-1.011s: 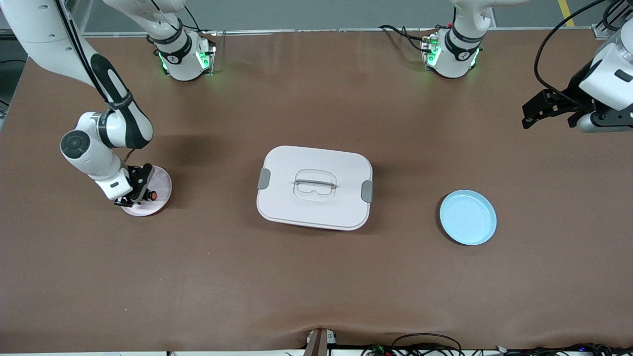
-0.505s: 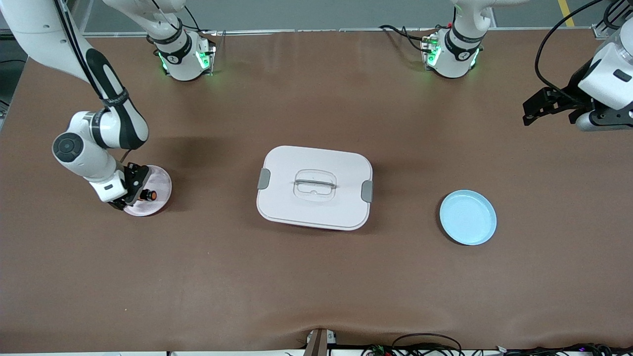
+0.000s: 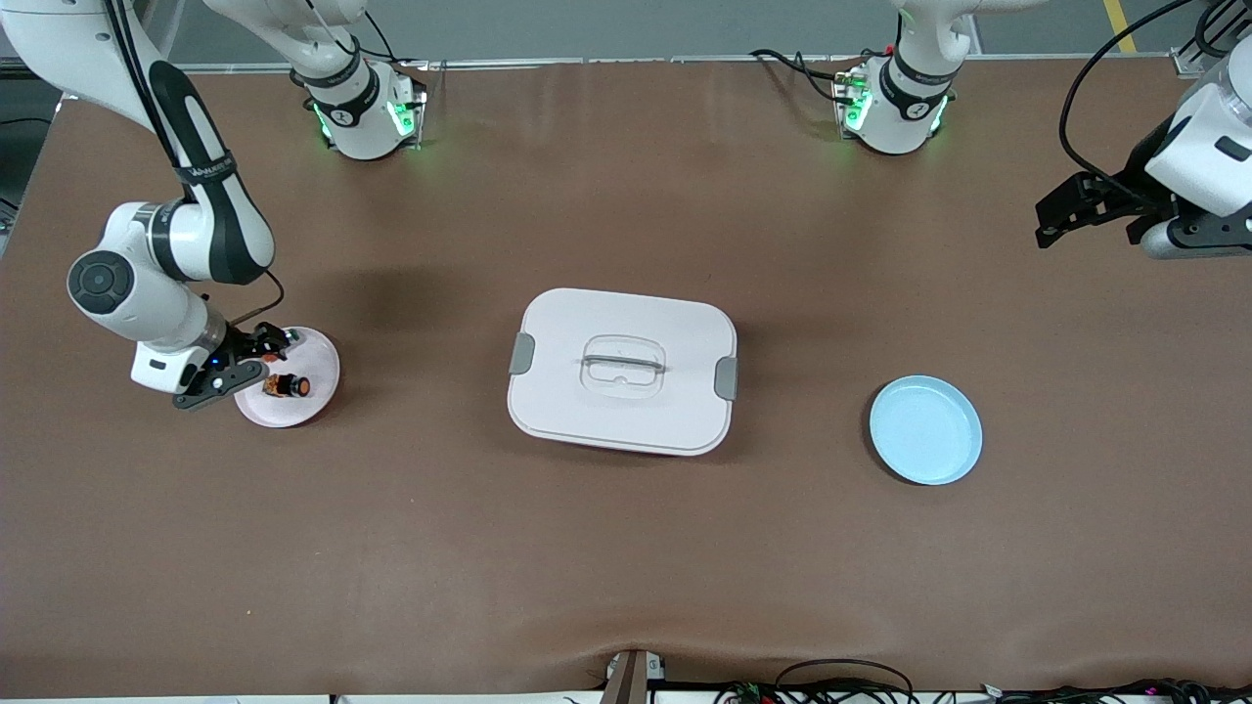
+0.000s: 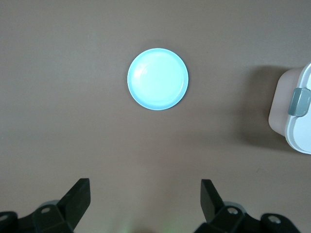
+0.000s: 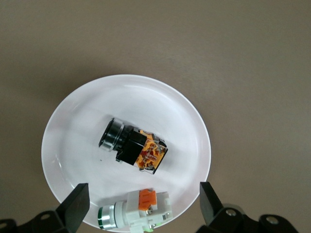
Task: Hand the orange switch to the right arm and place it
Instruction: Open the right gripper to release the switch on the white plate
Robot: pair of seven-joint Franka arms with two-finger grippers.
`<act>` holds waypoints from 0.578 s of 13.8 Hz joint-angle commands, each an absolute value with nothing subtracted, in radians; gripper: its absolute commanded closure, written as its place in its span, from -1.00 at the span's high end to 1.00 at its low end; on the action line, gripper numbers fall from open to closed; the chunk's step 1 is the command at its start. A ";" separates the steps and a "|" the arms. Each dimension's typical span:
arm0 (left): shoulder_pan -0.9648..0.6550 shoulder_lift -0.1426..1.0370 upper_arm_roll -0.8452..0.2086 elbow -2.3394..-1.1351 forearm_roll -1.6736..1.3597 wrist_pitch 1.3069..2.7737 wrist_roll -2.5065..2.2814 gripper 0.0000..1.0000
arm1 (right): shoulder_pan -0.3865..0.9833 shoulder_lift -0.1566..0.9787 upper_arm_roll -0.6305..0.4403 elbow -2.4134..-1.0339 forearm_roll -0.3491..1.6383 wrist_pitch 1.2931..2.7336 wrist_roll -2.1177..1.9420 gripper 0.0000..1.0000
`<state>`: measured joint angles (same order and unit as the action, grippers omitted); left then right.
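Observation:
The orange switch (image 3: 287, 385), a stubby black part with orange bands, lies on its side on a small pale plate (image 3: 319, 366) toward the right arm's end of the table. In the right wrist view the switch (image 5: 133, 147) rests near the middle of the plate (image 5: 77, 131). My right gripper (image 3: 256, 358) hangs open over the plate's edge, clear of the switch; its fingertips (image 5: 77, 196) straddle the plate rim in the right wrist view. My left gripper (image 3: 1049, 225) waits open and empty in the air at the left arm's end; its fingertips (image 4: 80, 191) show over bare table.
A white switch with a green ring and an orange tab (image 5: 133, 213) lies on the same plate, between my right fingers. A pale lidded box (image 3: 587, 313) sits mid-table. A light blue plate (image 3: 925, 430) lies toward the left arm's end and shows in the left wrist view (image 4: 157, 78).
My right gripper has drawn back from the orange switch toward the table's end and risen. The switch stays on the pale plate. The left arm has barely moved.

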<state>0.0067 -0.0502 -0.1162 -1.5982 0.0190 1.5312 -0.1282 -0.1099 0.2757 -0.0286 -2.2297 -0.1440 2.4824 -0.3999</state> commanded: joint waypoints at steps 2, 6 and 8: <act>0.011 -0.066 -0.118 -1.598 0.038 1.523 -0.129 1.00 | -0.120 0.244 -0.014 -2.223 -0.027 2.467 -0.143 1.00; 0.011 -0.067 -0.117 -1.598 0.038 1.523 -0.129 1.00 | -0.089 0.244 -0.017 -2.137 -0.020 2.372 -0.115 1.00; 0.021 -0.067 -0.118 -1.598 0.038 1.523 -0.129 1.00 | -0.089 0.236 -0.017 -2.073 -0.023 2.297 -0.118 1.00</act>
